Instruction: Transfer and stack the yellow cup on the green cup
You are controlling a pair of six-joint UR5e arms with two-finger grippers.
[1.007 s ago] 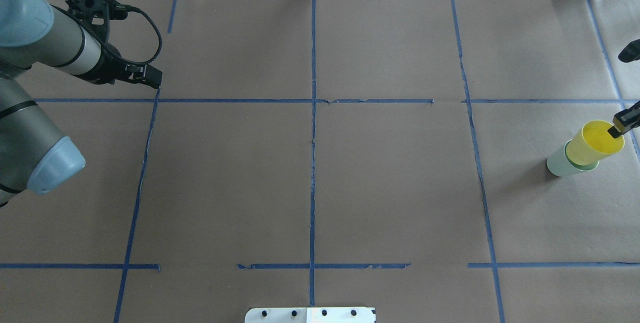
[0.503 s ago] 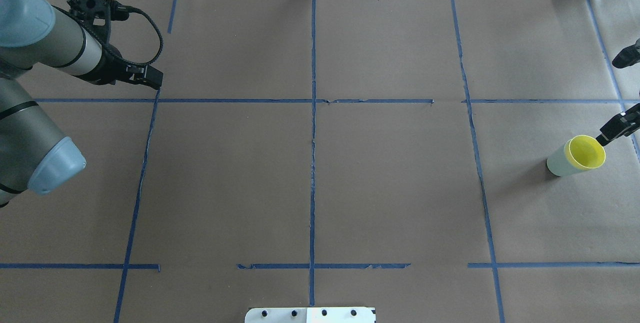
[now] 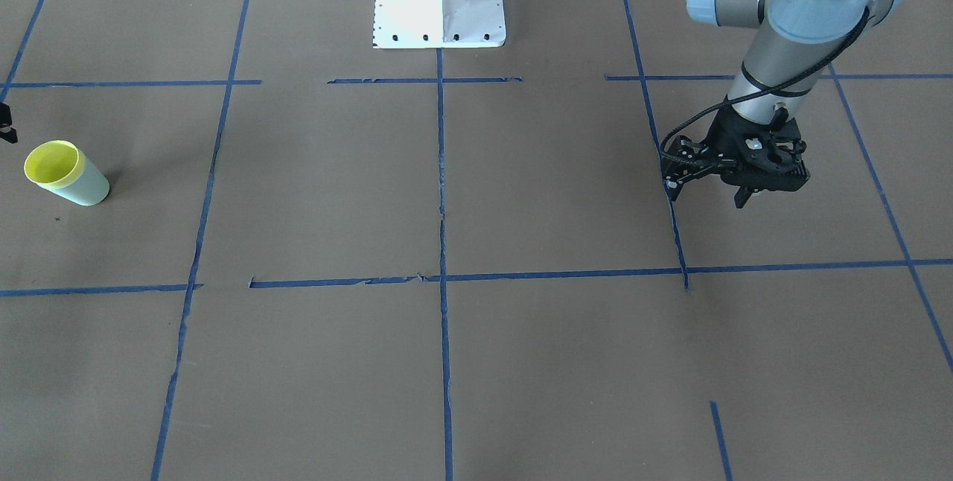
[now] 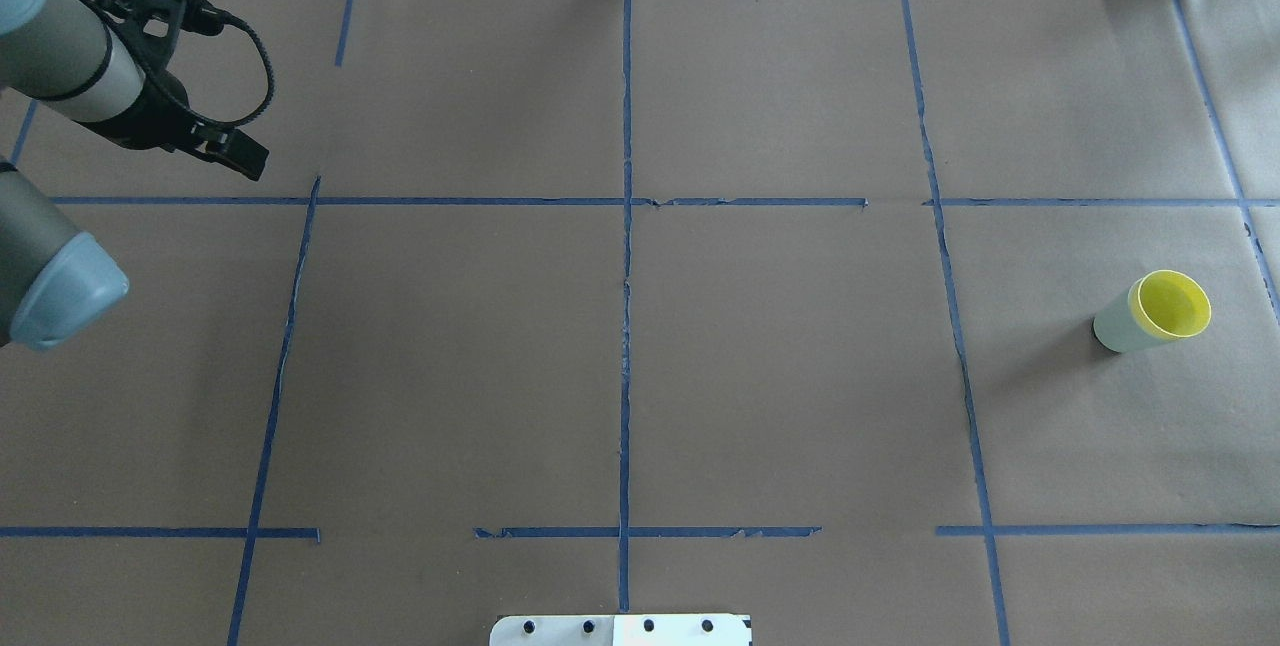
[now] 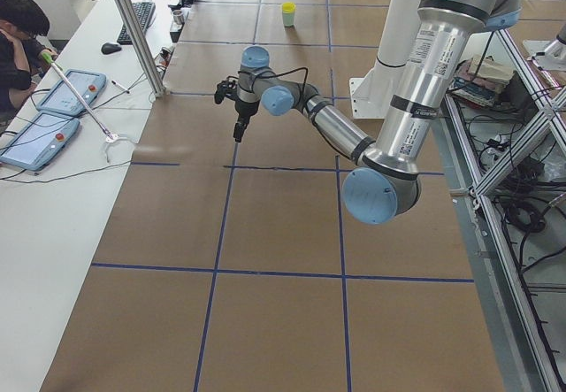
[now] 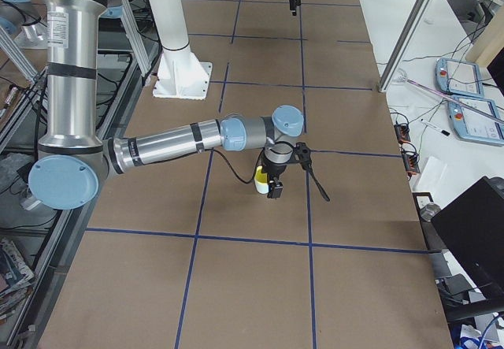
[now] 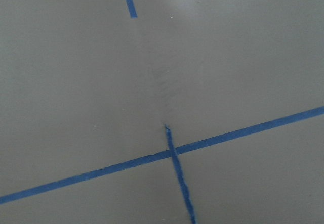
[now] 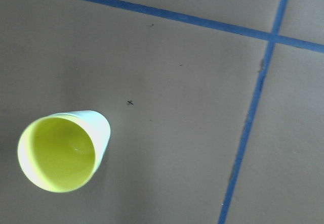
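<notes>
Item: yellow cup (image 4: 1170,306), bright, tapered, nested upright inside pale green cup (image 4: 1112,328), far right on my worktop (image 4: 780,366). Left gripper (image 3: 744,194) hangs over far-left tape cross, holding nothing; right gripper (image 6: 275,187) beside stack; left fingers' state: open; right fingers' state: cannot tell.

The left arm is reaching out over its own side of the table, its forearm slanting down and its wrist bending so that the left gripper (image 3: 744,194) is pointing down, hanging above the surface and holding nothing; its jaws are wide open. A black cable is looping from the wrist. The right arm is stretching low along the table, elbow out, and the right gripper (image 6: 276,187) is hanging downward; its jaw state cannot be judged.
</notes>
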